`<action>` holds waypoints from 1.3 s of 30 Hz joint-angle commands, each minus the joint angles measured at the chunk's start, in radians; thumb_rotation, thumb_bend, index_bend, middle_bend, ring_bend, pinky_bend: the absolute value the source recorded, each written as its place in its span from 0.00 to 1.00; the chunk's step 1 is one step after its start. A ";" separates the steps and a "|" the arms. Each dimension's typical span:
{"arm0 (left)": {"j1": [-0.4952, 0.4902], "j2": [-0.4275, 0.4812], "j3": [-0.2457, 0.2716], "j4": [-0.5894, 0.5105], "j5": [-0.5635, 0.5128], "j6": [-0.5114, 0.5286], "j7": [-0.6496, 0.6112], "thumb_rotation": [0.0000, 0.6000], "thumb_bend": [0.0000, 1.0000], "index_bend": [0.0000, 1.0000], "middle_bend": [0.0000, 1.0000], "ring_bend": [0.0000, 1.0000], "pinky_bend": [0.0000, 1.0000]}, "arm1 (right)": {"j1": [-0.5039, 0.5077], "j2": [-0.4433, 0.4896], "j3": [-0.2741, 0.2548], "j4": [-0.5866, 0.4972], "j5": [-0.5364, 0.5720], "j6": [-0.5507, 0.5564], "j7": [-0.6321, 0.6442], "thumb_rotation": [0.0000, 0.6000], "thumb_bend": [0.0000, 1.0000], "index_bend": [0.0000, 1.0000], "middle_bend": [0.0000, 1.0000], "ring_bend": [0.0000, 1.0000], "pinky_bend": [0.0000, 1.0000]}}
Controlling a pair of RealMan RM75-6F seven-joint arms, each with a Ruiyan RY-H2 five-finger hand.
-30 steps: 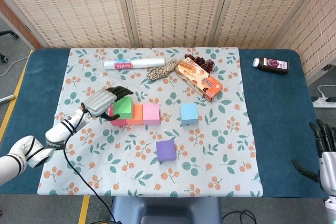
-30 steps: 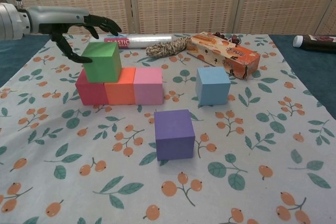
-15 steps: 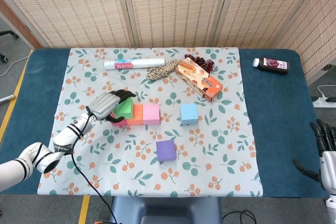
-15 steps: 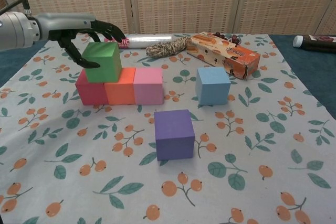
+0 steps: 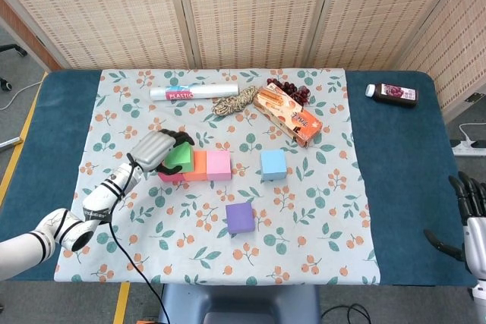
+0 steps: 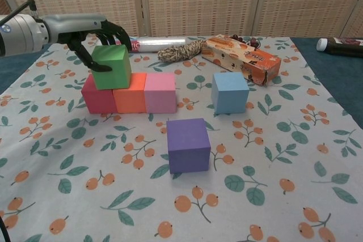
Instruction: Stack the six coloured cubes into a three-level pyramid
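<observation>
We see the left hand (image 6: 93, 35) with curled fingers gripping the green cube (image 6: 111, 67), which sits slightly tilted on the red cube (image 6: 97, 98) and orange cube (image 6: 130, 95) left of the table's (image 5: 395, 157) middle. Its rear face is hidden by the fingers. At the right edge, the right hand (image 5: 466, 210) is cut off, fingers apart.

In the head view the left hand (image 5: 157, 149) covers the near-left side of the green cube (image 5: 181, 157), which hides most of the red cube (image 5: 168, 176) below it. Whether the fingers (image 6: 97, 67) press the green cube or only lie against it cannot be told. The right hand (image 5: 469, 214) is cut by the head view's right edge, its palm partly out of frame. The bottle (image 6: 342, 45) runs past the chest view's right edge; its label is too small to read.
</observation>
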 commanded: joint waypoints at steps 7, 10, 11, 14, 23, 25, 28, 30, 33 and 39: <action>0.008 -0.003 -0.007 0.001 0.009 0.012 0.003 1.00 0.30 0.35 0.38 0.39 0.33 | -0.001 -0.001 0.001 0.001 0.001 0.002 0.002 1.00 0.00 0.00 0.00 0.00 0.00; 0.009 0.001 -0.007 -0.004 0.018 0.018 -0.002 1.00 0.30 0.35 0.39 0.40 0.32 | -0.002 -0.001 0.000 0.000 -0.001 0.003 0.000 1.00 0.00 0.00 0.00 0.00 0.00; 0.009 0.002 -0.006 -0.004 0.023 0.020 -0.003 1.00 0.30 0.34 0.39 0.39 0.32 | -0.002 -0.001 0.000 0.000 -0.001 0.004 0.000 1.00 0.00 0.00 0.00 0.00 0.00; 0.006 0.012 0.001 -0.010 0.044 0.019 -0.010 1.00 0.31 0.34 0.38 0.39 0.30 | -0.003 -0.001 -0.001 -0.002 -0.002 0.006 -0.002 1.00 0.00 0.00 0.00 0.00 0.00; -0.009 0.028 0.018 -0.008 0.082 0.003 -0.033 1.00 0.31 0.34 0.36 0.36 0.29 | -0.006 -0.005 -0.002 -0.006 -0.004 0.010 -0.010 1.00 0.00 0.00 0.00 0.00 0.00; -0.009 0.028 0.018 -0.007 0.083 0.003 -0.035 1.00 0.31 0.34 0.36 0.36 0.29 | -0.007 -0.005 -0.002 -0.006 -0.004 0.011 -0.010 1.00 0.00 0.00 0.00 0.00 0.00; -0.011 0.027 0.018 -0.003 0.085 0.002 -0.038 1.00 0.31 0.34 0.36 0.36 0.29 | -0.007 -0.005 -0.002 -0.007 -0.003 0.012 -0.011 1.00 0.00 0.00 0.00 0.00 0.00; -0.012 0.025 0.014 0.006 0.080 0.001 -0.048 1.00 0.30 0.34 0.36 0.36 0.29 | -0.006 -0.004 -0.001 -0.009 -0.004 0.011 -0.015 1.00 0.00 0.00 0.00 0.00 0.00; -0.014 0.025 0.014 0.012 0.080 -0.005 -0.062 1.00 0.31 0.34 0.36 0.36 0.29 | -0.006 -0.004 -0.001 -0.012 -0.002 0.009 -0.018 1.00 0.00 0.00 0.00 0.00 0.00; -0.014 0.018 0.015 0.022 0.082 -0.002 -0.069 1.00 0.30 0.34 0.36 0.36 0.29 | -0.005 -0.003 0.000 -0.013 -0.001 0.008 -0.020 1.00 0.00 0.00 0.00 0.00 0.00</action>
